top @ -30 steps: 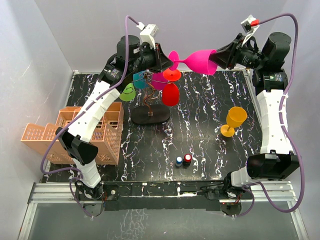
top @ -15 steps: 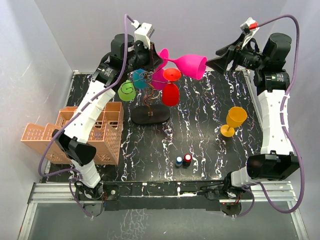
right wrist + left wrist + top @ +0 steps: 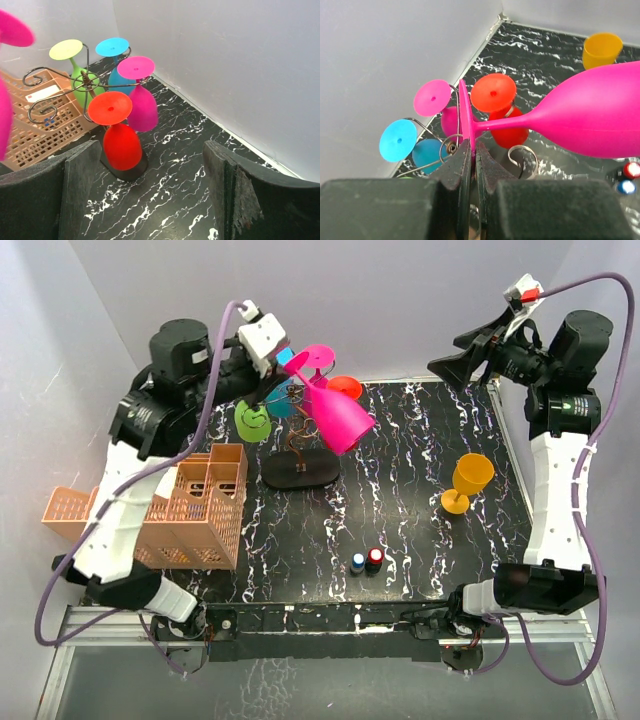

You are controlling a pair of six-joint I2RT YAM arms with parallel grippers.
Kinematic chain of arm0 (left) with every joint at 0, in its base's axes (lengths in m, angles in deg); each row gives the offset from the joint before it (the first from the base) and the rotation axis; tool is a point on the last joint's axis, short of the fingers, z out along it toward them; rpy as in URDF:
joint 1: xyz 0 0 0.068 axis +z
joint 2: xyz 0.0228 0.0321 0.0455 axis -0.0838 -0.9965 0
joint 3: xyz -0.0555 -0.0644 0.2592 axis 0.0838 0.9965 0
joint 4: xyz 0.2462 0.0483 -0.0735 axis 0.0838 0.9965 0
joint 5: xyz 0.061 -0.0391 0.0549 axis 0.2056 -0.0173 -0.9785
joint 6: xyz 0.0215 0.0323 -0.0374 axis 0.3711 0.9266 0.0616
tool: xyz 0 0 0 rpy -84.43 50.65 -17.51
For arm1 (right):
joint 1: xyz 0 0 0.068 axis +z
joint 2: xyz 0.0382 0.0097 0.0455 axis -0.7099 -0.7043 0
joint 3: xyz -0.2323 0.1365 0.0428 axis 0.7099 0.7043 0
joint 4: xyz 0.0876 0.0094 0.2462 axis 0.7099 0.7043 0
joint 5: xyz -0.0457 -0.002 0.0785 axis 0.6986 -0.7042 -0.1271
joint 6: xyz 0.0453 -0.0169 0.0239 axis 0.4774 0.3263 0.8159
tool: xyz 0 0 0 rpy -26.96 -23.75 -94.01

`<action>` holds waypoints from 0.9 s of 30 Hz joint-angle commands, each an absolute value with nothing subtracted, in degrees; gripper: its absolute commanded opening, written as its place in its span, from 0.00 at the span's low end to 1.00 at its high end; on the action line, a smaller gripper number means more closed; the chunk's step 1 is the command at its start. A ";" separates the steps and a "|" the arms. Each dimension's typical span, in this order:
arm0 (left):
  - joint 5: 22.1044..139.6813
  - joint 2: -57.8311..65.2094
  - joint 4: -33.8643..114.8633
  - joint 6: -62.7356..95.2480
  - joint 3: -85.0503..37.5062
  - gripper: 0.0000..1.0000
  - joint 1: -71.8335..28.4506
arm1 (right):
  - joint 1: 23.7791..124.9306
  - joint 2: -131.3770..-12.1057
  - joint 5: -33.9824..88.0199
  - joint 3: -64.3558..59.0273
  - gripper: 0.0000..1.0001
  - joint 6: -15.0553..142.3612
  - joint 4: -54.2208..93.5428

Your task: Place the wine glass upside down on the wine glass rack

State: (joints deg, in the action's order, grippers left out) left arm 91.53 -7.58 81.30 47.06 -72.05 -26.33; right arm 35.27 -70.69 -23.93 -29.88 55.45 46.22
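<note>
The left tool (image 3: 470, 150) pinches the pink wine glass (image 3: 590, 117) by its foot, tilted over the wine glass rack (image 3: 300, 473); the right tool (image 3: 460, 355) gapes empty, well apart.

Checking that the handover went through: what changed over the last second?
The right gripper let go of the pink wine glass, opened and drew back. The left gripper, shut on its foot, swung the bowl down towards the wine glass rack. Unmoved: the yellow glass, crate, hung glasses.

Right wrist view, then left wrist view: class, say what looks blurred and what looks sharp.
Right wrist view: the pink wine glass at the left edge is smeared, the wine glass rack crisp. Left wrist view: the left gripper looms dark and soft up close.
</note>
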 commanded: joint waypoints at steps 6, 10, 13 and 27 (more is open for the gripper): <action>97.85 2.49 97.90 67.11 -70.22 0.00 -26.28 | 33.52 -67.52 -20.81 -26.27 0.91 57.67 41.89; 94.79 6.69 102.33 75.99 -64.96 0.00 -26.28 | 33.53 -67.57 -19.31 -23.51 0.91 57.96 41.67; 89.92 8.36 103.66 80.98 -60.22 0.00 -26.30 | 33.53 -67.14 -19.36 -20.63 0.91 59.22 39.67; 84.06 5.25 96.44 88.39 -58.24 0.00 -26.30 | 33.53 -67.28 -22.56 -16.80 0.90 61.31 36.59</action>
State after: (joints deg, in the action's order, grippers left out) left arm 84.66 5.97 99.84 85.61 -56.55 -26.33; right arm 33.63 -68.72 -21.28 -17.11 60.43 40.85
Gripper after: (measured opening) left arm 0.025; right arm 0.903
